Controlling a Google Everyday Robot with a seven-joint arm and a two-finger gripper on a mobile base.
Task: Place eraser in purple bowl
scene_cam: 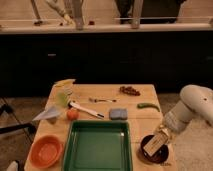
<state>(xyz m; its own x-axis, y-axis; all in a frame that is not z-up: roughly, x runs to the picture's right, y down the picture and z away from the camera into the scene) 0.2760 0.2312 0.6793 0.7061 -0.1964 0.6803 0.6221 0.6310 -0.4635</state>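
The purple bowl (pixel 159 154) sits at the front right corner of the wooden table (pixel 137 120). The cream block over the bowl's left half is part of my gripper. My gripper (pixel 161 135) reaches in from the right on a white arm and hangs right over the bowl. I cannot tell whether the eraser is still held or rests in the bowl.
A green rectangular tray (pixel 97 146) lies left of the bowl, an orange bowl (pixel 45 150) at the front left. A blue-grey pad (pixel 118 114), a green pepper (pixel 148 106), an orange fruit (pixel 72 114), a white utensil (pixel 86 109) and a dark snack (pixel 129 90) lie further back.
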